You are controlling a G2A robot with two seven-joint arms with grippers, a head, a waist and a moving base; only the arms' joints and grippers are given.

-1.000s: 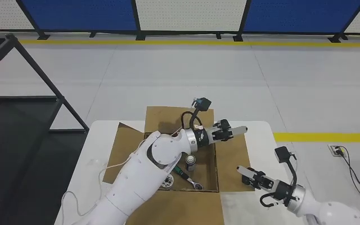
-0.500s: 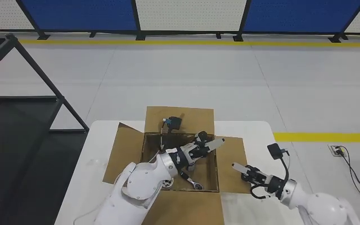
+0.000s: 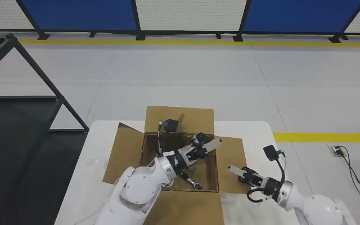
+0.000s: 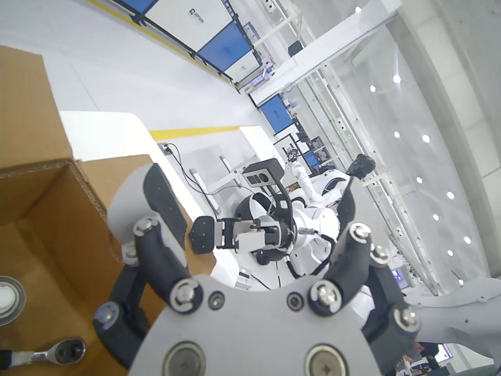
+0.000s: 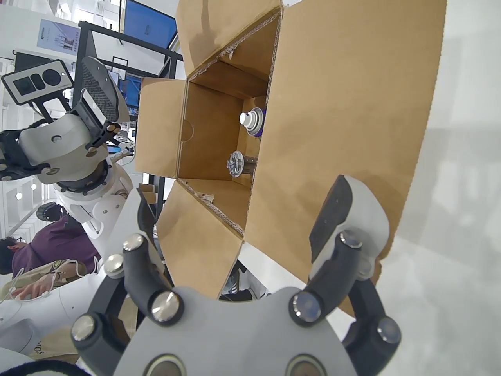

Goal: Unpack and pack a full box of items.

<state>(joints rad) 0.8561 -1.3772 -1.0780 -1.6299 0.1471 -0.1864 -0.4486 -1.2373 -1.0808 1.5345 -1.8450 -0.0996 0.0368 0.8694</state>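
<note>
An open cardboard box (image 3: pixel 179 117) stands on the white table (image 3: pixel 256 130) with its flaps spread out. Inside it lie a ratchet wrench (image 3: pixel 192 180), a purple spray can (image 5: pixel 253 120) with a white cap, and a round metal part (image 5: pixel 236 163). My left gripper (image 3: pixel 206 143) hangs open over the box's right half, empty between its fingers (image 4: pixel 161 196). The ratchet's head (image 4: pixel 59 351) and the can's top (image 4: pixel 7 300) lie below it. My right gripper (image 3: pixel 235 170) is open and empty over the box's right flap (image 5: pixel 352 80).
The box's left flap (image 3: pixel 119 153) and front flap (image 3: pixel 180 207) cover much of the table around it. Bare table shows at the far right corner and along the left edge (image 3: pixel 90 169). The two grippers face each other a short distance apart across the box's right wall.
My left arm came down from above the box's right rim and now sits lower and further left over the opening. My right gripper crept left onto the right flap.
</note>
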